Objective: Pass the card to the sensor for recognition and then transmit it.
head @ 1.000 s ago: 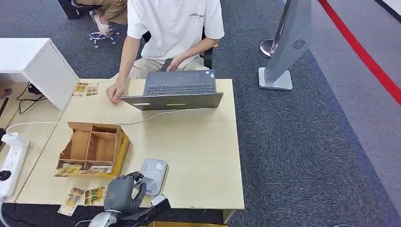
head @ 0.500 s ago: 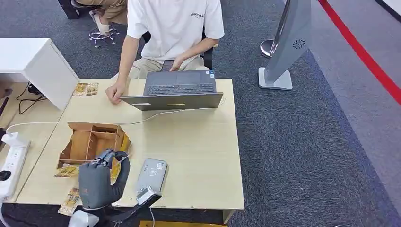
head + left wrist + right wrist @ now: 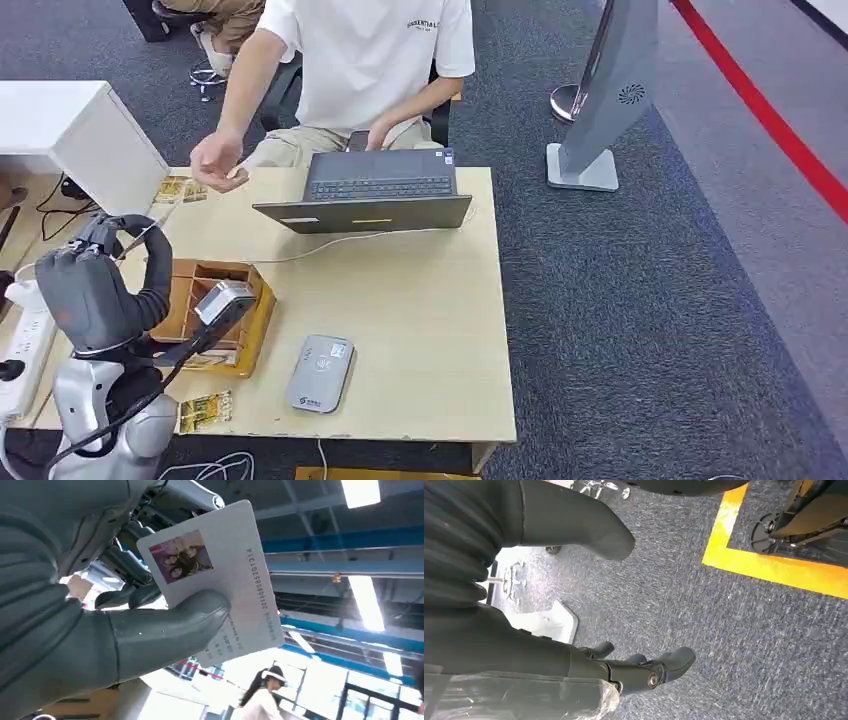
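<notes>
Aloft, card (image 3: 225, 575) in left hand (image 3: 92, 288)

Glossy plastic card (image 3: 220, 575), matt pale wood table (image 3: 420, 330), rough grey carpet (image 3: 640, 300).

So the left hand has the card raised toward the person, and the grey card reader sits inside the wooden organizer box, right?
Not quite. The card reader lies on the bare tabletop beside the wooden organizer box, near the table's front edge, as the head view shows. The rest holds: the left hand holds the card raised toward the person's hand, thumb and fingers pinching it in the left wrist view.
</notes>
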Action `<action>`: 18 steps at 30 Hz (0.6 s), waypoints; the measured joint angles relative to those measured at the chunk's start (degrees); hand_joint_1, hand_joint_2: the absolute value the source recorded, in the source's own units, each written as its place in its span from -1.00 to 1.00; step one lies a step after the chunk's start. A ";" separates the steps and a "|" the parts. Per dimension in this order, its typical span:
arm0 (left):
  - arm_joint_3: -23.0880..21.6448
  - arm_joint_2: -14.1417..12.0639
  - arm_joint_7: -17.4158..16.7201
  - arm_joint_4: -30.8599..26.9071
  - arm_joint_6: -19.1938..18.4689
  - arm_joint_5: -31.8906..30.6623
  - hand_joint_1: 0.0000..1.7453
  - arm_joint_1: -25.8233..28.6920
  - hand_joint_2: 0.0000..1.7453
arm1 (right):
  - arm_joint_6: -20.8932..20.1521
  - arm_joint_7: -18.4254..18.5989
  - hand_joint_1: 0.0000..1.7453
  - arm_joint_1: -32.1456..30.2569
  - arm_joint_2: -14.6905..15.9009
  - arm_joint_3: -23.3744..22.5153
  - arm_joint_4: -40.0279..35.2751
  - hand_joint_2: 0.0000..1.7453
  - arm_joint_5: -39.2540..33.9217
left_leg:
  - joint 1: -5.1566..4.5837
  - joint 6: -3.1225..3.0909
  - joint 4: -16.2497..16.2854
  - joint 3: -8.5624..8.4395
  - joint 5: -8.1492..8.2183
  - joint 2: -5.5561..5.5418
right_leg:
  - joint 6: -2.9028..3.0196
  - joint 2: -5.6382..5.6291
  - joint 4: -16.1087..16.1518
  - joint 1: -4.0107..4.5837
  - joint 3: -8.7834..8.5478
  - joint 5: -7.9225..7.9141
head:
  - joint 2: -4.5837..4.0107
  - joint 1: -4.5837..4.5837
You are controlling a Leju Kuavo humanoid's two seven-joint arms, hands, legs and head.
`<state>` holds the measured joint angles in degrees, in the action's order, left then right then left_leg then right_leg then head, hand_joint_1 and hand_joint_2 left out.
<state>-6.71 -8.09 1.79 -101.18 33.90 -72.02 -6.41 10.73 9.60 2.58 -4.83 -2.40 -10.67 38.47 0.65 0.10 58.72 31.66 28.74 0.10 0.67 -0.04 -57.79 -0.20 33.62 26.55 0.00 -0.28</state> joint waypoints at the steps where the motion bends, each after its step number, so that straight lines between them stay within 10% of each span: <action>1: 0.35 -0.02 0.22 0.22 0.00 -0.11 1.00 -0.04 1.00 | 0.00 0.00 -1.00 0.03 0.00 0.00 0.00 1.00 0.00 | -0.01 0.00 0.00 0.00 0.01 0.02 | 0.00 -0.03 0.00 0.00 0.01 0.00 | 0.00 0.00; 11: 2.53 -0.28 -1.09 2.52 -0.56 -2.03 1.00 -2.25 1.00 | -0.32 0.06 -1.00 0.08 0.00 0.20 0.00 1.00 0.68 | -0.01 -0.02 0.00 0.04 0.03 -0.01 | -0.04 0.01 0.03 -0.01 0.06 0.03 | 0.00 0.00; 18: 7.59 -5.44 -0.41 26.42 1.86 -1.75 1.00 -17.35 1.00 | -1.57 0.52 -1.00 0.83 -0.09 0.94 -0.02 1.00 2.49 | 0.05 0.20 -0.01 0.01 -0.24 -0.03 | 0.20 0.03 -0.09 0.04 0.06 -0.14 | 0.00 -0.04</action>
<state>0.88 -13.53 1.38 -74.76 35.76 -73.77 -23.76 9.16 10.12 3.42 -4.92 -1.46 -10.69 40.96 0.69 0.30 58.71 31.68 28.50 0.07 0.87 -0.01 -57.88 -0.17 33.69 26.41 0.00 -0.33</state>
